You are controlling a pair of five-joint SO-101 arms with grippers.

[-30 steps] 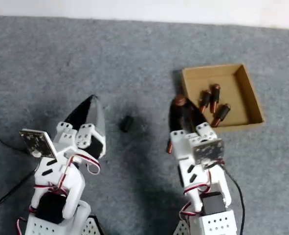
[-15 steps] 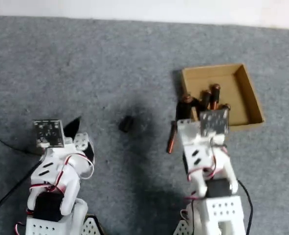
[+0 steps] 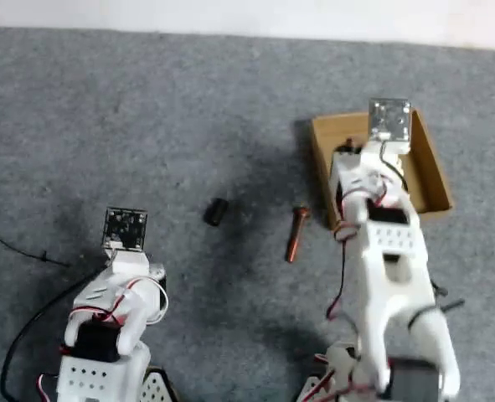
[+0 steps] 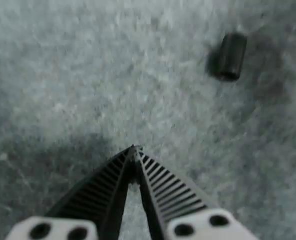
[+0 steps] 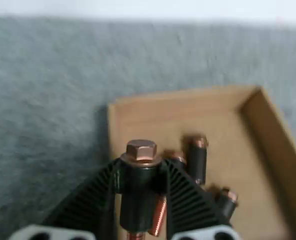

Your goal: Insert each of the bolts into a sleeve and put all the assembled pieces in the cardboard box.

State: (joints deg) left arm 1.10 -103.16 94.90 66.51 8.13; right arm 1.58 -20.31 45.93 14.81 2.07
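Note:
My right gripper (image 5: 140, 172) is shut on an assembled piece (image 5: 139, 187), a copper bolt standing upright in a black sleeve. It hangs over the near part of the cardboard box (image 5: 153, 117). Several assembled pieces (image 5: 198, 159) lie on the box floor beyond it. In the high view the right arm (image 3: 373, 209) stretches over the box (image 3: 438, 180). A loose copper bolt (image 3: 295, 234) lies on the carpet left of the box. A loose black sleeve (image 3: 218, 211) (image 4: 231, 56) lies further left. My left gripper (image 4: 133, 151) is shut and holds nothing, low over the carpet, short of the sleeve.
Grey carpet covers the table. The left arm (image 3: 113, 310) is drawn back near the front edge. A thin black cable (image 3: 29, 253) lies at the left. A white strip (image 3: 247, 15) borders the carpet's far edge.
The right arm has come down and swung forward over the box with the assembled piece. The left arm has pulled back toward its base. The loose bolt is now uncovered.

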